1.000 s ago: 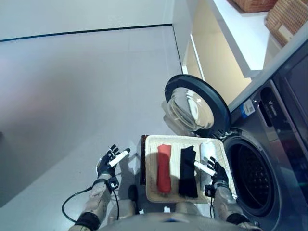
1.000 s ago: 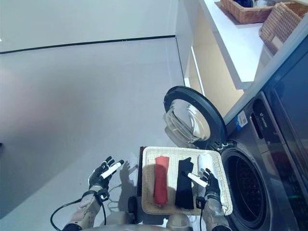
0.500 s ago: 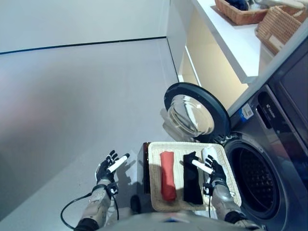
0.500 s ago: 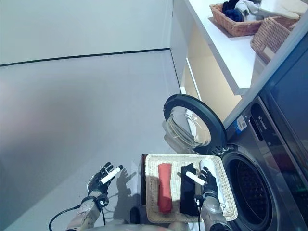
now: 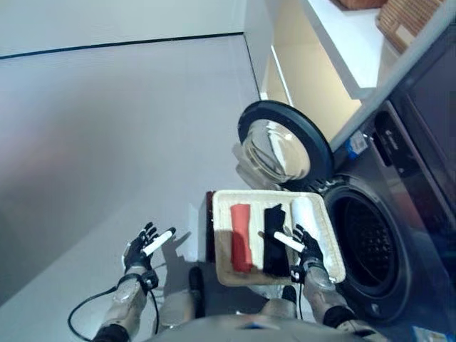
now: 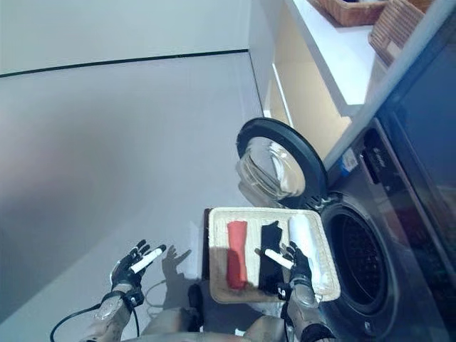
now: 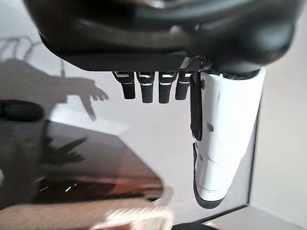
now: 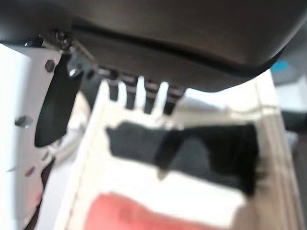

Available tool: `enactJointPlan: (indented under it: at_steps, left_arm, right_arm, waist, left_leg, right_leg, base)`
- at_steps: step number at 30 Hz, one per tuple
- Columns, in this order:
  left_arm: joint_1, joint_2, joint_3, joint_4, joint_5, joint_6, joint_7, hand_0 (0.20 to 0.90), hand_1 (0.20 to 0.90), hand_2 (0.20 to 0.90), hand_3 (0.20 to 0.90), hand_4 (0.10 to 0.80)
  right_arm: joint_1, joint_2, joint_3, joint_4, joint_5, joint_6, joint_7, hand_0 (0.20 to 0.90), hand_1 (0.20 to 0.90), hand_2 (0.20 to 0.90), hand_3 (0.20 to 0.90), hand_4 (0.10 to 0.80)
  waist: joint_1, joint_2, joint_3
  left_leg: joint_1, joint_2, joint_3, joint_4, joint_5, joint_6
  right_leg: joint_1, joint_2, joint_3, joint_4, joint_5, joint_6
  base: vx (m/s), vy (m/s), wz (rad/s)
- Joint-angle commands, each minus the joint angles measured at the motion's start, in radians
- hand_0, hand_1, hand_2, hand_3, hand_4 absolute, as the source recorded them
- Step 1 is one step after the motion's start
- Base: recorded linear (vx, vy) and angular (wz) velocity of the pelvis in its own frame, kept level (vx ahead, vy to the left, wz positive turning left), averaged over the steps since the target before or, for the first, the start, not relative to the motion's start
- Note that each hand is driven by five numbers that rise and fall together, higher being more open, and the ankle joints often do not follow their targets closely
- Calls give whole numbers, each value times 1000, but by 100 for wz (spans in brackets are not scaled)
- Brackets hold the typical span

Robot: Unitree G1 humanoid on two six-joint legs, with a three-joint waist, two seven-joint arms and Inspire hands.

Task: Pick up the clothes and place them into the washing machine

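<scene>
A shallow wicker basket (image 5: 222,203) rests on a low dark brown box (image 5: 209,228) beside the washing machine. In it lie a folded red cloth (image 5: 241,237), a black cloth (image 5: 275,230) and a white cloth (image 5: 308,214) side by side. My right hand (image 5: 308,250) is open and hovers over the basket's near right part, between the black and white cloths. In the right wrist view the black cloth (image 8: 211,148) and red cloth (image 8: 139,213) lie past its fingers. My left hand (image 5: 142,246) is open and empty over the floor, left of the box.
The washing machine's drum (image 5: 365,239) gapes at the right, its round door (image 5: 283,146) swung open behind the basket. A white counter (image 6: 335,57) with wicker baskets (image 6: 349,10) runs along the back right. Grey floor (image 5: 107,128) spreads to the left.
The camera has shifted, so the whole scene sits differently. Both hands stay open in much the same places relative to the basket. The cloths have not moved.
</scene>
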Motion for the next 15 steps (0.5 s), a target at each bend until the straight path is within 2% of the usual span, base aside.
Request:
enactJointPlan:
  at_steps: [1,2,3,4,5,6,7,8,10,11,12,15]
  left_arm:
    - [-20,-20,16,-101,2,-57,-9,900,900,900,900,800]
    - [-20,-20,16,-102,2,-57,-9,900,900,900,900,800]
    - [-20,-16,16,-114,3,-56,-9,900,900,900,900,800]
    - [-22,-11,12,-123,4,-57,-10,900,900,900,900,800]
    - [-34,-7,11,-125,1,-65,-5,900,900,900,900,800]
    - [-35,-8,12,-124,1,-66,-5,900,900,900,900,800]
    - [-57,-7,10,-125,-11,-77,3,900,900,900,900,800]
    - [-75,6,23,-148,-21,-91,22,900,900,900,900,800]
    - [-69,6,24,-160,-15,-87,21,900,900,900,900,800]
    - [-81,-1,6,-152,-21,-89,17,900,900,900,900,800]
    - [-107,-15,-13,-142,-28,-87,22,900,900,900,900,800]
    - [-115,-21,-27,-147,-27,-85,16,900,900,900,900,800]
  right_arm:
    - [-18,-86,-44,-84,-31,-60,-27,900,900,900,900,800]
    - [-18,-86,-44,-84,-31,-60,-27,900,900,900,900,800]
    - [-26,-90,-43,-89,-32,-62,-29,900,900,900,900,800]
    - [-30,-93,-39,-96,-33,-64,-30,900,900,900,900,800]
    - [-51,-92,-35,-100,-30,-68,-41,900,900,900,900,800]
    - [-52,-92,-35,-100,-30,-68,-41,900,900,900,900,800]
    - [-83,-95,-34,-94,-18,-73,-52,900,900,900,900,800]
    - [-120,-94,-21,-87,-25,-68,-57,900,900,900,900,800]
    - [-105,-99,-23,-86,-37,-66,-57,900,900,900,900,800]
    - [-119,-101,-12,-66,-39,-62,-61,900,900,900,900,800]
    - [-123,-108,-17,-70,-39,-63,-78,900,900,900,900,800]
    - [-115,-122,-37,-69,-43,-70,-92,900,900,900,900,800]
  waist:
    - [-8,15,-64]
    - [-6,14,-65]
    - [-9,19,-51]
    - [-15,27,-30]
    - [-23,41,3]
    - [-26,43,5]
    - [-38,46,23]
    - [-38,35,55]
    - [-29,30,63]
    - [-27,31,78]
    - [-32,38,71]
    - [-47,55,69]
  left_leg:
    - [-67,49,-99,87,-49,-29]
    - [-68,49,-97,88,-49,-29]
    - [-60,43,-99,89,-54,-16]
    - [-55,43,-107,92,-55,-14]
    - [-54,50,-114,93,-58,-26]
    - [-53,52,-118,95,-60,-28]
    - [-52,61,-128,96,-75,-43]
    - [-30,85,-127,92,-80,-67]
    - [-47,98,-141,121,-79,-77]
    - [-59,106,-147,111,-64,-83]
    - [-84,118,-158,81,-25,-100]
    - [-128,130,-158,75,-4,-111]
  right_leg:
    - [18,-12,37,136,156,18]
    - [13,-12,40,140,154,18]
    - [-27,-11,68,214,187,11]
    - [-57,-3,82,250,191,6]
    - [-109,-13,71,199,155,-4]
    - [-104,-12,66,200,151,-6]
    - [-158,-20,48,92,132,-11]
    - [-218,-15,2,34,146,-3]
    - [-183,-21,-15,38,132,-1]
    - [-177,-15,-10,46,128,0]
    - [-174,-2,-27,27,129,-1]
    - [-177,-4,-62,24,125,-2]
  base:
    - [-18,-1,21]
    - [-23,38,14]
    - [-45,32,-1]
    - [-87,-5,-3]
    - [-63,-28,-2]
    - [-21,-113,-4]
    - [54,-200,-8]
    - [51,-199,-37]
    - [18,-157,-27]
    - [-79,-198,40]
    - [-102,-123,68]
    - [-82,-130,95]
